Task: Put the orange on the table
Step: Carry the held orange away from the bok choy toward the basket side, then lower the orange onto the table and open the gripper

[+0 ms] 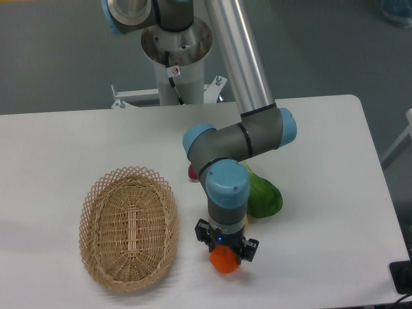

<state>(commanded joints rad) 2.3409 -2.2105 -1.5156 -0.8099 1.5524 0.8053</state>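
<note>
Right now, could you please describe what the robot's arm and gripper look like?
The arm has a silver metallic tube link, dark grey joint housings and light blue round end caps. The gripper is small and black, with a tiny blue light on its body. A black cable runs at the silver base column.

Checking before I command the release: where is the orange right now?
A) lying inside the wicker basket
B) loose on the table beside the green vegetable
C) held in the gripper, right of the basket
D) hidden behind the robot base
C: the orange sits between the fingers of the gripper, over the table just right of the wicker basket, which holds nothing.
</note>
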